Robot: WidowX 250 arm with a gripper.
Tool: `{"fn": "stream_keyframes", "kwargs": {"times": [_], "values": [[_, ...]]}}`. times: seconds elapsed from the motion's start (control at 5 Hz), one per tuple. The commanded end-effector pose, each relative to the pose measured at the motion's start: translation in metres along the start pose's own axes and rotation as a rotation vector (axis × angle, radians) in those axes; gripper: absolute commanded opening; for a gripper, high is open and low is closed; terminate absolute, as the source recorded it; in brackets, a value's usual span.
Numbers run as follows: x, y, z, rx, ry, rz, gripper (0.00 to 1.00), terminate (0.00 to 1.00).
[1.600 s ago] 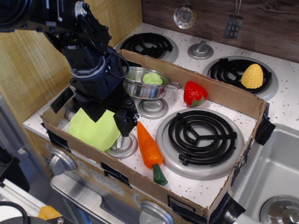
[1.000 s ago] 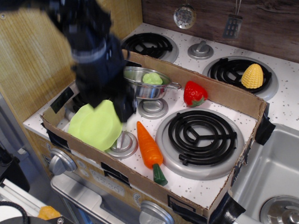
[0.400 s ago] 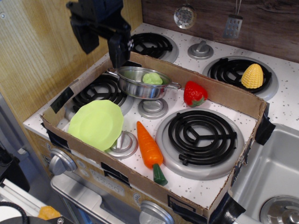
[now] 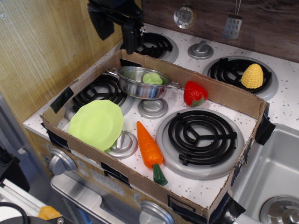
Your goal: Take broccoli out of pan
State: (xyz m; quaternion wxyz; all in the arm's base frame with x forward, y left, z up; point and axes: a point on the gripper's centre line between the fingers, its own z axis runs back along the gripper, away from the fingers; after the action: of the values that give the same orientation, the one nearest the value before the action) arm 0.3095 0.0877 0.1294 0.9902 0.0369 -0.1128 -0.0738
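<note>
White speckled toy stovetop [image 4: 285,100], ringed in front by a low cardboard wall [image 4: 224,92]; inside the wall — black coil burner [image 4: 201,135] at right, second coil [image 4: 96,91] at left, half under a lime-green plate [image 4: 96,123]; steel pan [image 4: 138,86] just behind a flat silver burner cap [image 4: 153,108]; red bell pepper [image 4: 194,93] beside the pan's handle; orange carrot [image 4: 149,150] lying between plate and big coil, green tip toward the front; beyond the wall — yellow corn [image 4: 252,76] atop a rear burner.
</note>
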Motion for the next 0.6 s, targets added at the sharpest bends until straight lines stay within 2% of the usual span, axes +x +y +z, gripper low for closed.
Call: {"fn": "stream_keyframes", "kwargs": {"times": [0.0,0.2,0.4], "values": [[0.02,-0.006,-0.017,-0.026,-0.063,-0.014,1.0,0.0],[0.023,-0.012,-0.031,-0.031,-0.092,-0.006,1.0,0.0],[0.026,-0.014,-0.045,-0.042,-0.085,-0.003,1.0,0.0]]}}
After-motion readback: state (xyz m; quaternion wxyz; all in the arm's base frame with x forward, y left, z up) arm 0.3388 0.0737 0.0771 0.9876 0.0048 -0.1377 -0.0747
